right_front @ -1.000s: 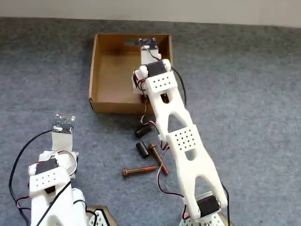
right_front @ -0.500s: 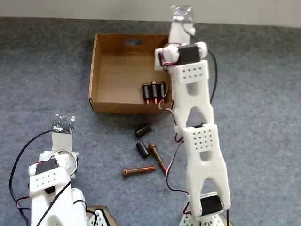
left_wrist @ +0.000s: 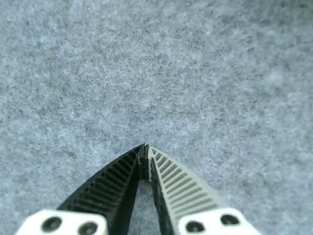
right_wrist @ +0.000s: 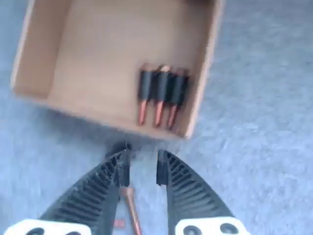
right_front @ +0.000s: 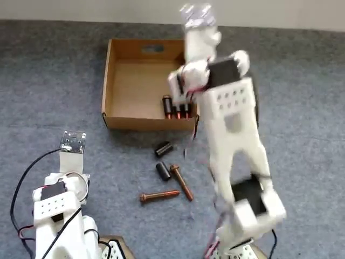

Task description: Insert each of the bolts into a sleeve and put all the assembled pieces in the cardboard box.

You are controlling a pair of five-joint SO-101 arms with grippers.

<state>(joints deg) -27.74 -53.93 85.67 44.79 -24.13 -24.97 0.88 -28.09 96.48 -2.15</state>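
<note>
Your grey-carpeted desk (right_front: 302,81) carries everything. The right arm (right_front: 232,124) stands by the right wall of the cardboard box (right_front: 106,81); the right jaws sit slightly apart, gripping nothing, above the carpet just outside the box's near wall. The left arm (right_front: 56,210) sits well apart at the near left, the left jaws closed tip to tip and empty. Three assembled pieces (right_front: 176,107) lie side by side in the box's near right corner. Two bolts (right_front: 159,195) and two sleeves (right_front: 163,171) lie loose outside; the dark shape at the right jaws' tip is probably a sleeve.
</note>
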